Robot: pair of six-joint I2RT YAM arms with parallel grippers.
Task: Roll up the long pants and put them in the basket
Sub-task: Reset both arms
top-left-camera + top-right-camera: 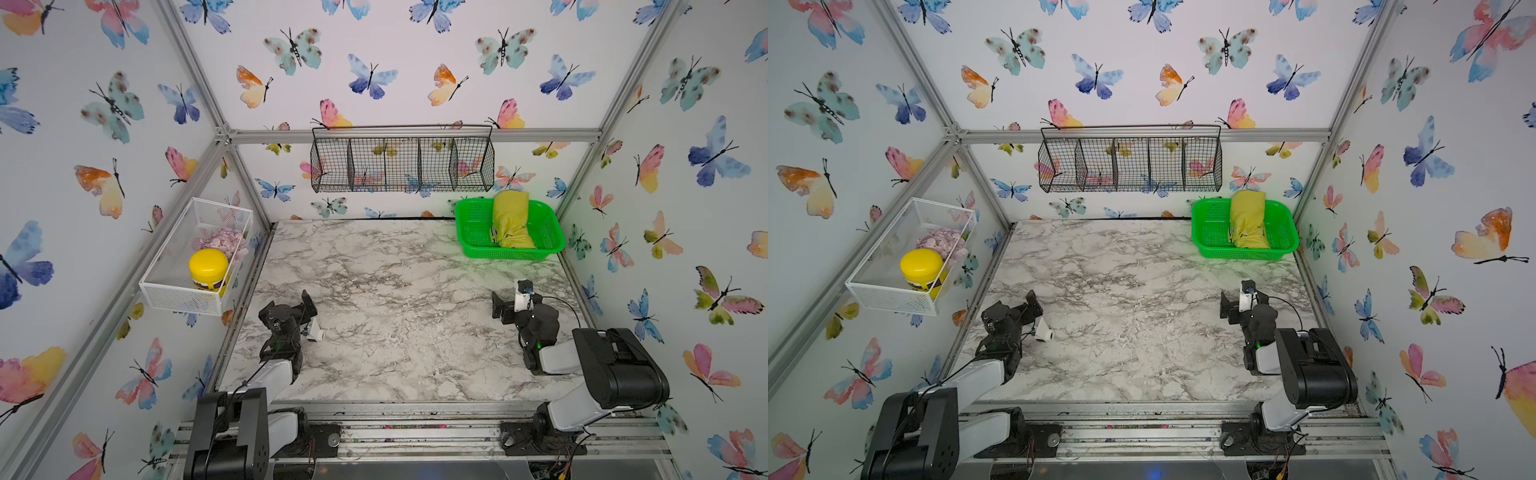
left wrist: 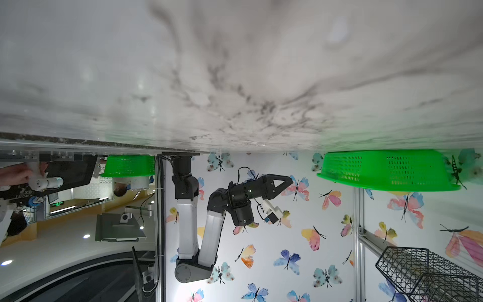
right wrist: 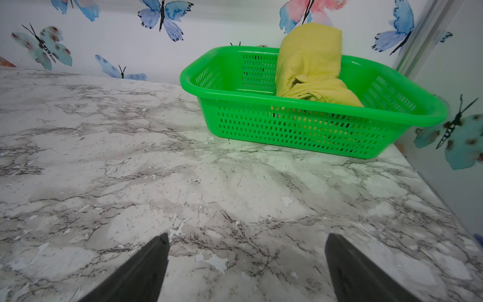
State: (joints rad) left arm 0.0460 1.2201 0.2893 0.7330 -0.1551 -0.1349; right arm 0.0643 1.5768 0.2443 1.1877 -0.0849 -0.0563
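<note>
Counter: centre and near strip are bare marble in both top views, giving a wide lane left to right.

Obstacles:
- Green basket, far right corner of counter, close to back and right walls. Rolled pants stick up above its far rim.
- Black wire rack on back wall, upper centre of frame, hangs over counter's far edge. Its right end is above basket's left rim in frame.
- White mesh tray juts from left wall, mid-left of frame, just off counter edge.
- Left pincer lies low at lower left. Right pincer at lower right, jaws spread, with bare counter betw. them and on up to basket.
</note>
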